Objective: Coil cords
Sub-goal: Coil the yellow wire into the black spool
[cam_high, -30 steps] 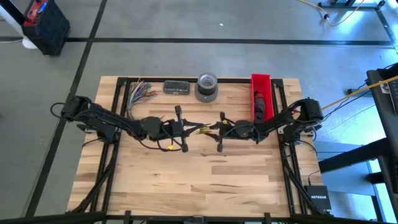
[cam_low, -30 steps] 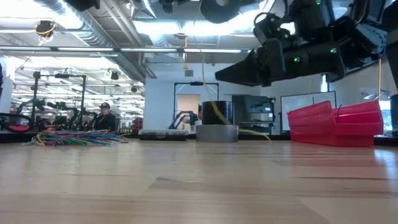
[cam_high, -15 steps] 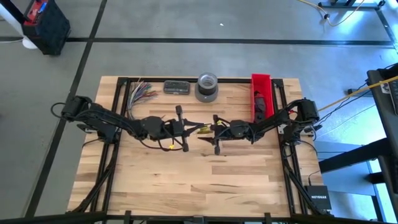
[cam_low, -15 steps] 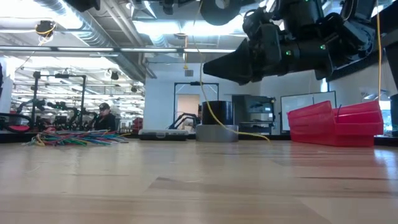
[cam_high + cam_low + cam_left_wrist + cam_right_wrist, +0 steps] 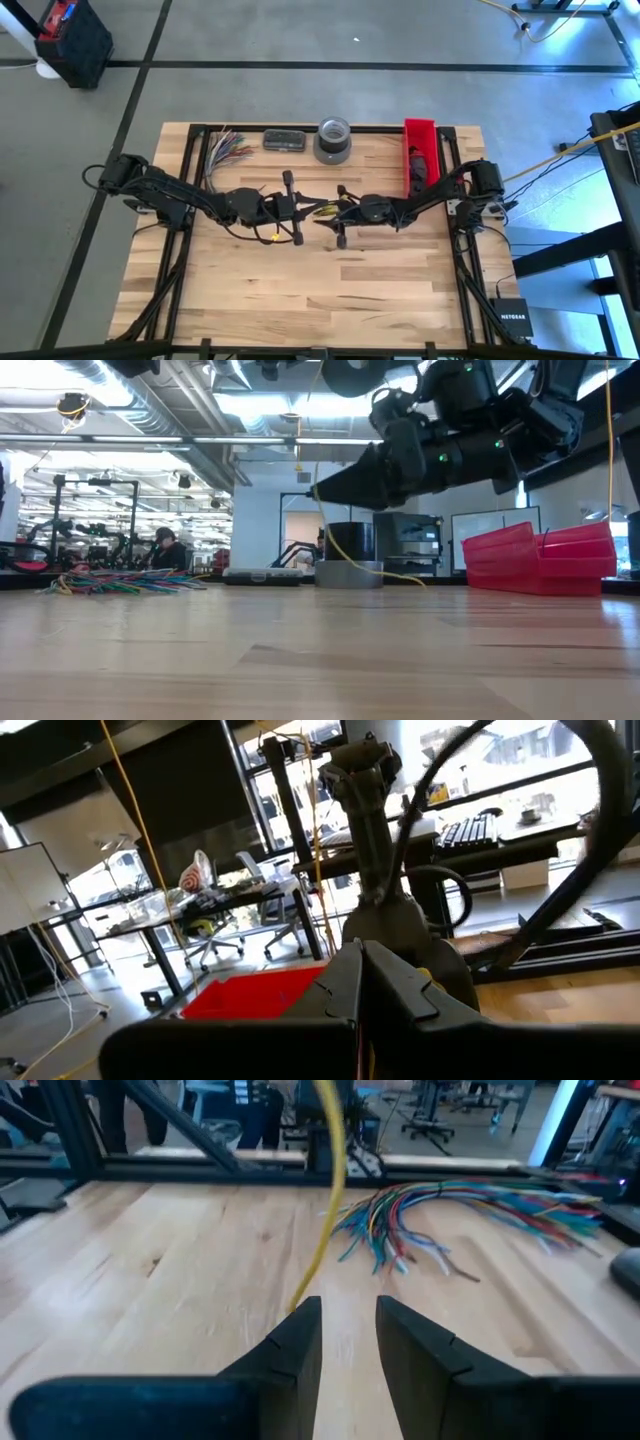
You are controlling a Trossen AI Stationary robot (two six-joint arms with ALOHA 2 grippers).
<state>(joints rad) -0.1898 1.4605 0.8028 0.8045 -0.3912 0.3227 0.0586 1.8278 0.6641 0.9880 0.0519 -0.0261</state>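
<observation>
Finds the right gripper (image 5: 348, 1312) at centre of the high view, half parted, with only wood in the narrow gap. Shows a yellow cord (image 5: 327, 1200) touching one fingertip (image 5: 305, 1312), not clamped. Places the left gripper (image 5: 314, 209) just left of it, tip to tip, and reads its fingers (image 5: 345, 982) as pressed together; cannot tell whether anything sits between them. Traces the cord (image 5: 336, 546) in the low view dropping from the right gripper's tip in a loose curve to the table (image 5: 330, 290).

Leaves bare planks across the lower half of the high view. Crowds the upper edge with fanned multicoloured wires (image 5: 226, 148), a flat dark box (image 5: 284, 140), a round grey tape roll (image 5: 333, 140) and a long red bin (image 5: 421, 135).

Compared with a second ago, puts the right gripper further toward frame left and nearer its partner.

Pairs matte dark arms with pale, grained wood.
</observation>
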